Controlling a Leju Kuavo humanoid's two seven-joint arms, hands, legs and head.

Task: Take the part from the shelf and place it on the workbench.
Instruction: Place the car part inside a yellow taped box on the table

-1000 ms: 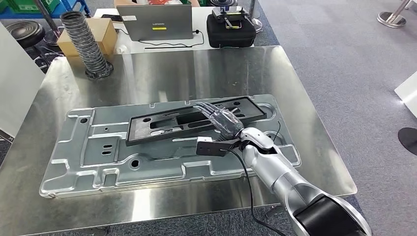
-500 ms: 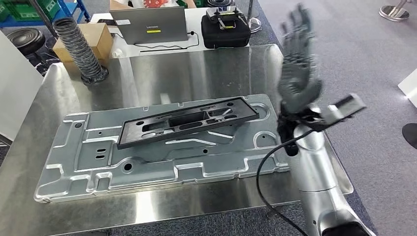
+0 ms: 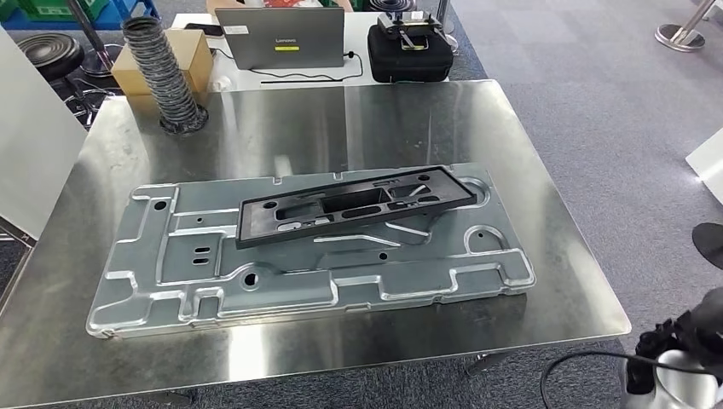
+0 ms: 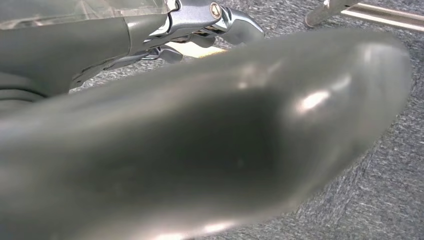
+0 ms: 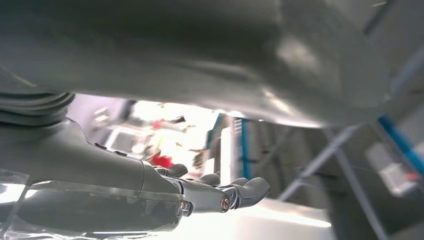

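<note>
The black plastic frame part (image 3: pixel 354 204) lies flat on a large grey stamped metal panel (image 3: pixel 298 264), which rests on the steel workbench (image 3: pixel 358 119). Nothing touches the part. My right arm hangs low off the bench's front right corner, and its dark hand (image 3: pixel 697 334) is well apart from the part. In the right wrist view my right hand (image 5: pixel 100 170) has its fingers (image 5: pixel 225 195) stretched out and its thumb apart, holding nothing. My left hand (image 4: pixel 190 140) hangs over grey carpet with its fingers (image 4: pixel 215 20) apart from the thumb, also holding nothing.
At the bench's far left stands a ribbed black hose (image 3: pixel 162 72) beside a cardboard box (image 3: pixel 187 51). Behind the bench are a laptop (image 3: pixel 281 38) and a black case (image 3: pixel 409 53). A white board (image 3: pixel 26 145) stands at the left, and carpeted floor lies to the right.
My right hand has let go of the black part, swung up and then dropped beside the bench's front right corner. The part stays on the panel. The view shifted slightly.
</note>
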